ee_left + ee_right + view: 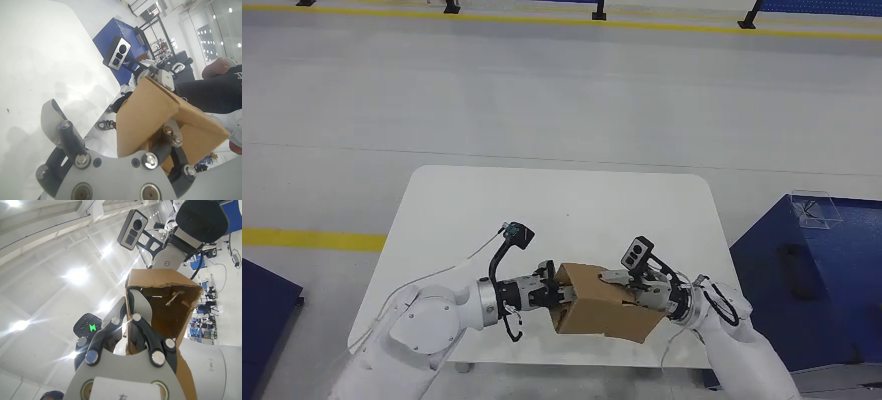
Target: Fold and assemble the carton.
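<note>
Carton (602, 300) over tabletop (542, 210): right hand (127, 306) clamped a wall, left hand (111, 117) seemingly spread; squaring likely needed steady bracing.

Bright overhead ceiling lamps (77, 275), starburst glare, soft shadows on table (37, 79), edges seemingly fisheye-bent

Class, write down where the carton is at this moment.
Top view: the carton is at the near edge of the white table, between the left tool and the right tool.
</note>
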You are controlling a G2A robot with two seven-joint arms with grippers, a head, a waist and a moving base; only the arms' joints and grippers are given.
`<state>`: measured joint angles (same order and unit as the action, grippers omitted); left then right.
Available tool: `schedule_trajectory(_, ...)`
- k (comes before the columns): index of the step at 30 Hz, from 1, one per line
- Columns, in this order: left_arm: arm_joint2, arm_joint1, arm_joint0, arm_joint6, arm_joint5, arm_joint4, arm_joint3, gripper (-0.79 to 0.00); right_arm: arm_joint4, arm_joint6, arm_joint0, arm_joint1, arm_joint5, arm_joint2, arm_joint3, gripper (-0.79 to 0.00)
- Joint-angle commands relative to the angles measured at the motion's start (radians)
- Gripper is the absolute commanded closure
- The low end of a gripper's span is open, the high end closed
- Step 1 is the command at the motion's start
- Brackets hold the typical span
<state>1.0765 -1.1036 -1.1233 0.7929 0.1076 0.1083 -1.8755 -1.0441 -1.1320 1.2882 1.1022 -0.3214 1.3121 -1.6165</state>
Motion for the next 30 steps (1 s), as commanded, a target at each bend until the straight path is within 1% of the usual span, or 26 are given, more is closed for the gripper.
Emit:
schedule_trajectory(1, 0.045, 0.006, -0.02, -0.003, 0.0, -0.023, -0.014, -0.785, -0.012, 0.012, -0.008, -0.002, -0.005, 0.018, 0.015, 0.0)
schedule_trajectory(5, 0.141, 0.021, -0.072, -0.024, 0.016, -0.031, -0.048, -0.785, -0.02, 0.042, -0.024, -0.006, -0.034, 0.046, 0.037, 0.0)
schedule_trajectory(7, 0.184, 0.026, -0.101, -0.035, 0.027, -0.062, -0.062, -0.785, -0.001, 0.077, -0.034, -0.009, -0.045, 0.06, 0.033, 0.0)
schedule_trajectory(9, 0.22, 0.028, -0.129, -0.067, 0.019, -0.107, -0.063, -0.785, -0.001, 0.077, -0.034, -0.009, -0.045, 0.06, 0.033, 0.0)
schedule_trajectory(18, 0.223, 0.028, -0.132, -0.07, 0.02, -0.106, -0.065, -0.785, -0.001, 0.077, -0.034, -0.009, -0.045, 0.06, 0.033, 0.0)
schedule_trajectory(20, 0.223, 0.028, -0.132, -0.07, 0.02, -0.106, -0.065, -0.785, 0.0, 0.144, -0.041, -0.01, -0.07, 0.072, -0.013, 0.0)
schedule_trajectory(21, 0.223, 0.028, -0.132, -0.07, 0.02, -0.106, -0.065, -0.785, -0.042, 0.181, -0.046, -0.01, -0.108, 0.086, -0.035, 0.0)
schedule_trajectory(23, 0.223, 0.028, -0.132, -0.07, 0.02, -0.106, -0.065, -0.785, -0.169, 0.33, -0.063, -0.009, -0.269, 0.119, -0.055, 0.0)
schedule_trajectory(25, 0.223, 0.028, -0.132, -0.07, 0.02, -0.106, -0.065, -0.785, -0.335, 0.545, -0.088, -0.007, -0.424, 0.151, -0.059, 0.0)
schedule_trajectory(26, 0.223, 0.028, -0.132, -0.07, 0.02, -0.106, -0.065, -0.785, -0.397, 0.631, -0.097, -0.006, -0.488, 0.156, -0.058, 0.0)
schedule_trajectory(27, 0.223, 0.028, -0.132, -0.07, 0.02, -0.106, -0.065, -0.785, -0.479, 0.768, -0.116, -0.004, -0.548, 0.168, -0.061, 0.0)
schedule_trajectory(28, 0.223, 0.028, -0.132, -0.07, 0.02, -0.106, -0.065, -0.785, -0.563, 0.901, -0.13, -0.002, -0.58, 0.174, -0.064, 0.0)
schedule_trajectory(30, 0.223, 0.028, -0.132, -0.07, 0.02, -0.106, -0.065, -0.785, -0.782, 1.22, -0.14, 0.002, -0.636, 0.152, -0.044, 0.0)
